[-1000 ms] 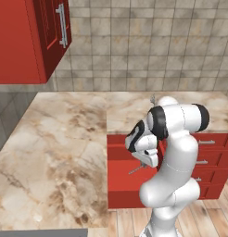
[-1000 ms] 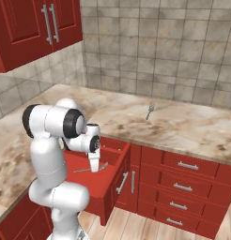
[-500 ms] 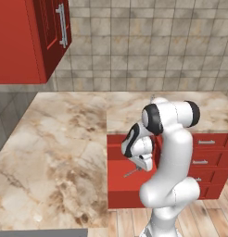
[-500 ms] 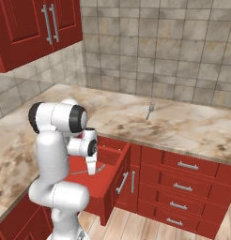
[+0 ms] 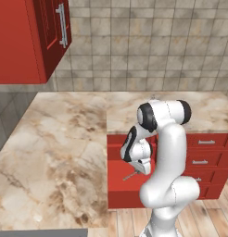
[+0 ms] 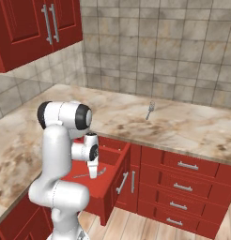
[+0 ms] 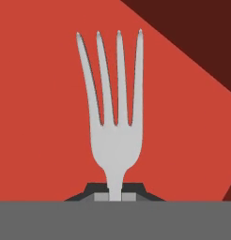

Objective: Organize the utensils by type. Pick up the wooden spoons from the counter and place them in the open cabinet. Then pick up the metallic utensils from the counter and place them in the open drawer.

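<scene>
Gripper (image 7: 115, 197), low centre of hand view: jaws clamped on the handle of a thin silver-grey metal fork (image 7: 112, 117), tines up-frame, over the open red box-shaped drawer (image 6: 118, 161). Second grey fork (image 6: 150, 110) lies on the beige marbled surface (image 6: 192, 126), upper right.

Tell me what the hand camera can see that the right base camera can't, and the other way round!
Hand view: the four tines of the held fork close up, with its handle pinched in the shut claw.

Right base view: another fork lying on the counter, the red wall cabinet up high, and the white arm reaching down.

Both: the held fork over the red inside of the open drawer.
</scene>
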